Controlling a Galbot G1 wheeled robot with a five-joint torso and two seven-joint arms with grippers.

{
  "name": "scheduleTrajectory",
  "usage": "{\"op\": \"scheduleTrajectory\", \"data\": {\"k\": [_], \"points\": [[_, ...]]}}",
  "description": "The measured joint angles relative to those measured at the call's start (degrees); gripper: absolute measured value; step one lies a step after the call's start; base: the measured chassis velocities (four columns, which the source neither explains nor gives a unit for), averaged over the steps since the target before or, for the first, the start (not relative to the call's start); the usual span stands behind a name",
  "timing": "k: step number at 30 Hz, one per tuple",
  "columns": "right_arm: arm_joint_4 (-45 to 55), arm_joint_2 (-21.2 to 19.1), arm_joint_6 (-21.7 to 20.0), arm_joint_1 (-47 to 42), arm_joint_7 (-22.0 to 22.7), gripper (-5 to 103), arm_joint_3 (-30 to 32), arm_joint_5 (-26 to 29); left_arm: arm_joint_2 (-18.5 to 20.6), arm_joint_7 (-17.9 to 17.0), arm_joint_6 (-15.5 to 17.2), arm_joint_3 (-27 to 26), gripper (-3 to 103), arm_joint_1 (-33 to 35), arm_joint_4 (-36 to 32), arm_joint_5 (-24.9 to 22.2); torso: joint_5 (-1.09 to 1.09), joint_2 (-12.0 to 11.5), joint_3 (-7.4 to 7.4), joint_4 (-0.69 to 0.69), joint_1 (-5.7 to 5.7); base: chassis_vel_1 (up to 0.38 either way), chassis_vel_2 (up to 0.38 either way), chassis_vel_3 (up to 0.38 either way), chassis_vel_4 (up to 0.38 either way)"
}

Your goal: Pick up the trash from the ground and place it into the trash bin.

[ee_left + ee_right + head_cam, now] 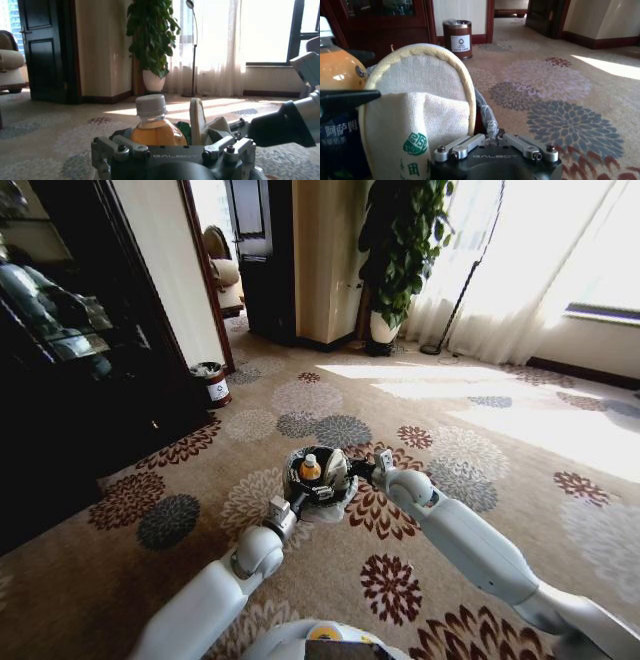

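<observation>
The trash bin (325,511), small and round with a black inside, stands on the flowered carpet just ahead of me. An orange-filled bottle with a white cap (311,468) (152,127) (337,71) and a beige-white slipper (335,467) (197,118) (420,97) stick up out of it. My left gripper (297,502) (172,145) sits at the bin's near rim. My right gripper (366,471) (495,132) is at the right rim, shut on the bin's edge with its clear plastic liner. The right arm also shows in the left wrist view.
A dark brown round bin (210,383) (457,37) stands by a dark wooden cabinet (70,380) at the left. A potted plant (400,250) (152,37) and curtains are at the back. Open carpet lies to the right.
</observation>
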Motion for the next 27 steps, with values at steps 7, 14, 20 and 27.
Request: {"op": "scheduleTrajectory", "data": {"k": [7, 14, 20, 27], "points": [[0.3, -1.24, 0.01, -0.62, 0.03, 1, 0.92, -0.36, 0.31, -7.14, 9.7, -7.98, 100, -0.9, -6.0, -8.5, 0.01, 0.0, 0.0, -0.01, 0.0, 0.0, 0.0, 0.0, 0.0], [1.07, -2.44, 0.18, -2.05, 0.04, 1, 2.76, -0.9, 3.28, -10.58, 15.36, -14.05, 100, 3.16, -13.56, -11.86, 0.0, 0.0, 0.0, -0.01, 0.0, 0.0, 0.0, 0.0, 0.0], [3.85, -6.87, -2.3, -2.14, 0.03, 1, 4.21, 1.3, 6.14, -13.9, 21.57, -22.73, 100, 9.32, -15.81, -15.33, 0.0, 0.0, 0.0, 0.01, 0.0, 0.0, 0.0, 0.0, 0.0], [4.67, -12.84, -7.86, -1.5, 0.08, 1, 6.9, 7.48, 8.29, -2.62, 13.91, -30.74, 100, 19.04, -13.2, -6.75, -0.01, 0.01, 0.0, 0.0, 0.0, 0.0, 0.0, 0.0, 0.0]]}}
